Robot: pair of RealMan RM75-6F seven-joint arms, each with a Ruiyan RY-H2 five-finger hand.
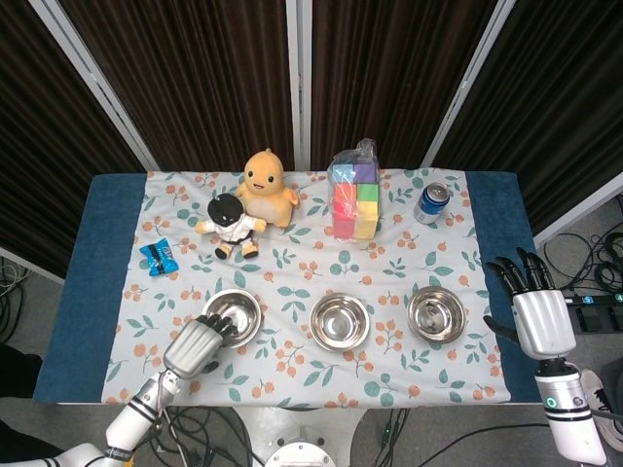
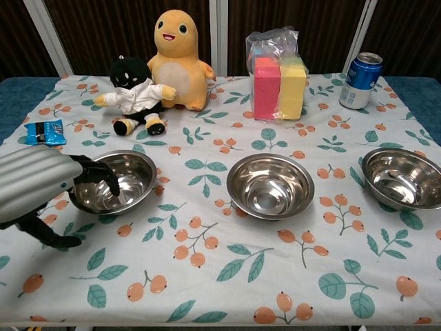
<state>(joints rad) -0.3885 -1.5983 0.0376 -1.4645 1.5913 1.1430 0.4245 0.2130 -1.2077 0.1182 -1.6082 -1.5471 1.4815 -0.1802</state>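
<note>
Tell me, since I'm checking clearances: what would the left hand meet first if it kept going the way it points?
Likely the left bowl: the left hand has its fingers over the near rim, pointing in. Whether they touch is unclear.

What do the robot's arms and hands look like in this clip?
Both hands, the left hand and the right hand, have a ribbed silver-grey metallic back and slim black fingers. The forearms are white with dark bands at the wrist, and the right forearm carries a small green ring light.
</note>
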